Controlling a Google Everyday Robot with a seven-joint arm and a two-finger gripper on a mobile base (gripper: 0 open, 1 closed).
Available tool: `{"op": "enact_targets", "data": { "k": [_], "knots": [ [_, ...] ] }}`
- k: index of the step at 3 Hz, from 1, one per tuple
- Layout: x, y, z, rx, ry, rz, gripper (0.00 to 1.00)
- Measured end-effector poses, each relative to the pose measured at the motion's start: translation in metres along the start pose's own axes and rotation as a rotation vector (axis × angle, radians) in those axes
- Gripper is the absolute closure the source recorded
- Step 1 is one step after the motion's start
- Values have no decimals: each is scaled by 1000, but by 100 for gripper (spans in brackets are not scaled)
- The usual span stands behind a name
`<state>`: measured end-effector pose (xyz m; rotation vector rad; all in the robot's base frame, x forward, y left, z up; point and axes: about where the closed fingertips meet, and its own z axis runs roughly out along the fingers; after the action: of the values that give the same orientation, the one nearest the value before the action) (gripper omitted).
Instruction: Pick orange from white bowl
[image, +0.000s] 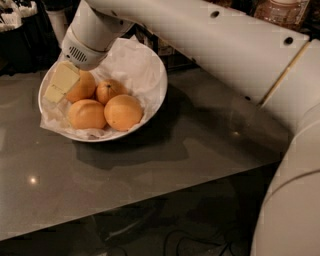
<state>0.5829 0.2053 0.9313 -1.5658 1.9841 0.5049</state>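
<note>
The white bowl (159, 75), lined with crinkled white paper, stands on the dark table at the upper left and holds several oranges. The orange (85, 86) lies at the bowl's back left, partly hidden. My gripper (61, 84) reaches down into the left side of the bowl, its pale yellow end lying against that orange's left side. A smaller orange with a dark stem dimple (110, 90) lies just right of it. Two more oranges (123, 112) lie in front.
The grey glossy table (165, 165) runs to a front edge at the lower right. My white arm (210, 40) crosses above the bowl from the right. Dark items (20, 12) stand behind the bowl at the top left.
</note>
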Motion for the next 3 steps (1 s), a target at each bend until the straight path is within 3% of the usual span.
{"op": "enact_targets", "data": {
  "k": [1,3],
  "knots": [
    [2,3,5,15,5,28,6],
    [21,-4,24,53,37,119,7]
  ]
}}
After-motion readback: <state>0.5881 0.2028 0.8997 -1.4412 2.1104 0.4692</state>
